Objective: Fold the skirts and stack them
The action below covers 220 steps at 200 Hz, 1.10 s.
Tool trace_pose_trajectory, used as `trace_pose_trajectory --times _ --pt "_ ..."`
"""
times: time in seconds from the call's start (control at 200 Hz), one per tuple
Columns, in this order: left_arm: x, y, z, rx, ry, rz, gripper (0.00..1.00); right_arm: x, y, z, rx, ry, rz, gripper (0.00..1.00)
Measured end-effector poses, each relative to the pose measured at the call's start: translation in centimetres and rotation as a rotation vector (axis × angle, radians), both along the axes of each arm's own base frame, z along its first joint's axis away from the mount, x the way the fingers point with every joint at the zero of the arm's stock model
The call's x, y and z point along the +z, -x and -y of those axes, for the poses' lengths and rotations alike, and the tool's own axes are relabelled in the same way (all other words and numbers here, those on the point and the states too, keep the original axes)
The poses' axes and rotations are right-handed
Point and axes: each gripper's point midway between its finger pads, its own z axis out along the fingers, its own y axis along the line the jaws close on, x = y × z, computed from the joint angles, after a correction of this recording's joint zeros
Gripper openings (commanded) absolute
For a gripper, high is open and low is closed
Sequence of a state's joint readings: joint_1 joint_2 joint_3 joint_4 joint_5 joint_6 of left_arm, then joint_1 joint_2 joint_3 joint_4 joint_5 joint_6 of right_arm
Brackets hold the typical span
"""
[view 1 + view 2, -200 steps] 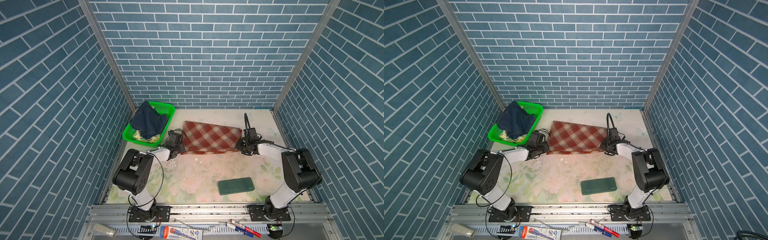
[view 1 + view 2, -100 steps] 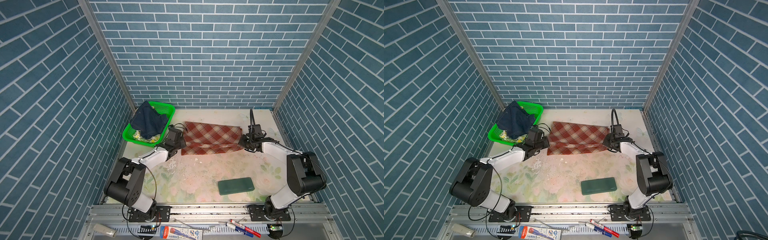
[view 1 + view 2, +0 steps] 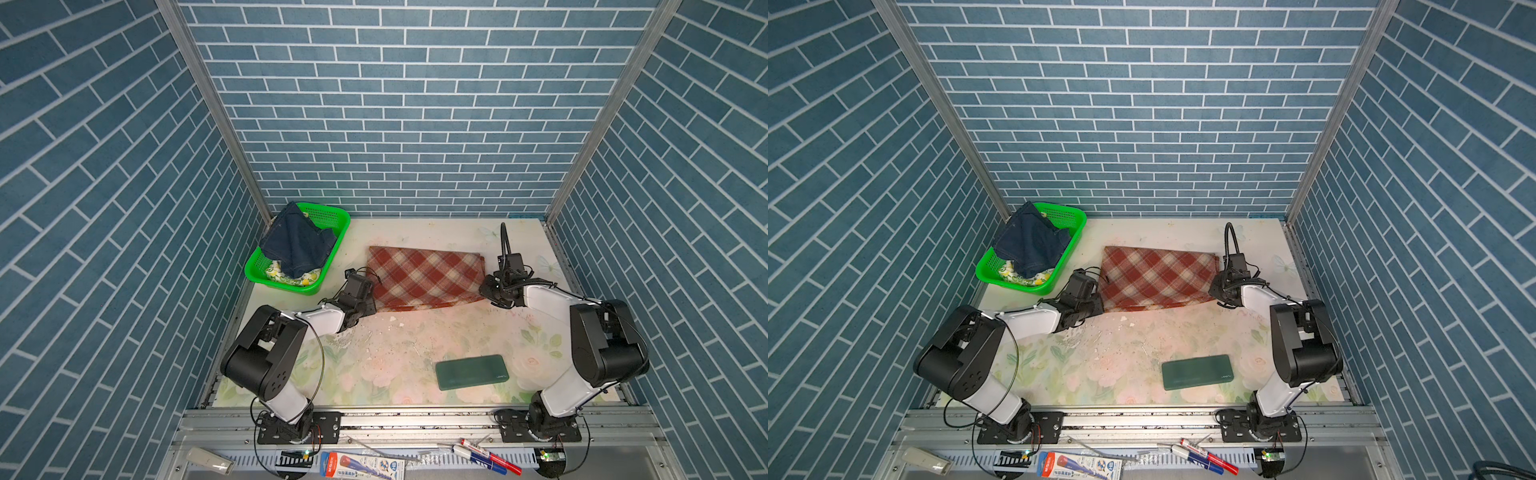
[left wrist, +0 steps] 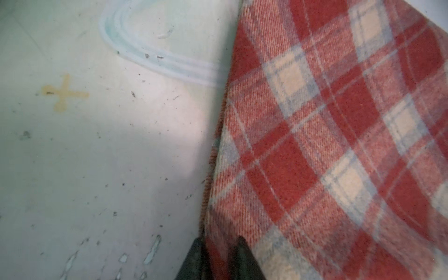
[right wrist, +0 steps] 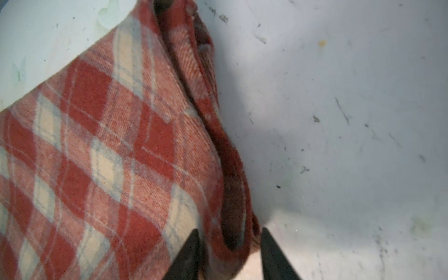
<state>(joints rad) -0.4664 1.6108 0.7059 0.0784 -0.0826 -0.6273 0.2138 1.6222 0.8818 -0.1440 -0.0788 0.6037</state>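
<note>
at ten o'clock the green basket (image 3: 286, 286) holds the denim skirt (image 3: 297, 249), draped over the lemon-print skirt (image 3: 276, 272). the left gripper (image 4: 219, 257) straddles the nine o'clock edge of the plaid skirt (image 3: 424, 278), tips narrowly parted — pinching or not, i cannot tell. the plaid skirt lies folded flat toward twelve o'clock on the table (image 3: 395, 232). the right gripper (image 5: 230, 254) sits at its three o'clock edge — tips spread, the folded edge between them.

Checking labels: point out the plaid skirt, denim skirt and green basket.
plaid skirt (image 3: 424, 276), in a top view, middle of its top layer
denim skirt (image 3: 297, 249), in a top view, centre of the cloth
green basket (image 3: 326, 217), in a top view, far mesh wall
</note>
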Motion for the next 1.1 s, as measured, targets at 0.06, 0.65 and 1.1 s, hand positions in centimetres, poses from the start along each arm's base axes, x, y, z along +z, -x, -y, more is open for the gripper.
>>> trace_pose_trajectory --times 0.06,0.65,1.1 --pt "0.5 0.0 -0.1 0.005 0.002 0.008 0.56 0.7 0.1 0.3 -0.004 0.004 0.013 0.62" --pt "4.3 -1.3 -1.9 0.000 -0.162 0.090 0.77 -0.7 0.8 0.0 -0.090 -0.250 -0.027 0.65" --pt "1.2 -2.6 -1.4 -0.028 -0.224 0.017 0.76 -1.5 -2.0 -0.8 -0.217 -0.448 0.051 0.37"
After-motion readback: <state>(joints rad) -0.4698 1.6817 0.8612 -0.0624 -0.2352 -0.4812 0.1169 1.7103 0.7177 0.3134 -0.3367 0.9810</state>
